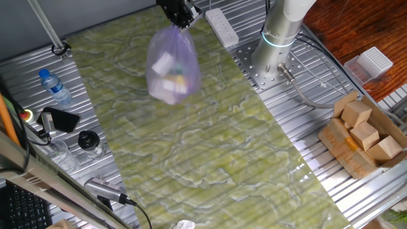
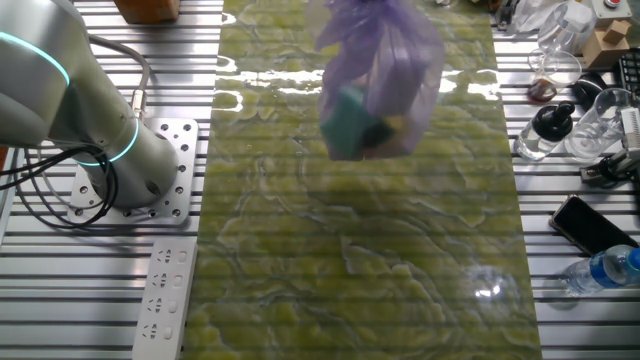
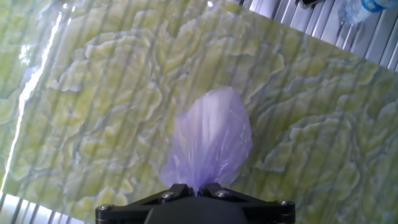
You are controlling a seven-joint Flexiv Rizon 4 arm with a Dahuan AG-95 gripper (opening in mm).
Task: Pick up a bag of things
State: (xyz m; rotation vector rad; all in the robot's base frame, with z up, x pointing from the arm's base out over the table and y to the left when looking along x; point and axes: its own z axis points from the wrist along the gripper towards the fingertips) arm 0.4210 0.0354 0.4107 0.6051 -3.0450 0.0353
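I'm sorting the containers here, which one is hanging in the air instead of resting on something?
The pale-purple plastic bag, hanging from the gripper. The cardboard box and water bottle rest on the table.

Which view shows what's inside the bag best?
One fixed view: the bag hangs whole under the gripper, with white packets and a yellow item showing through. The other fixed view crops its top and shows a teal shape and some yellow inside. The hand view looks down on the bunched plastic only; the contents are hidden.

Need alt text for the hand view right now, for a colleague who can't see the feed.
The end effector is closed on the bunched top of the pale-purple bag, which hangs below it over the green-yellow marbled mat. Ribbed metal table shows at the top right.
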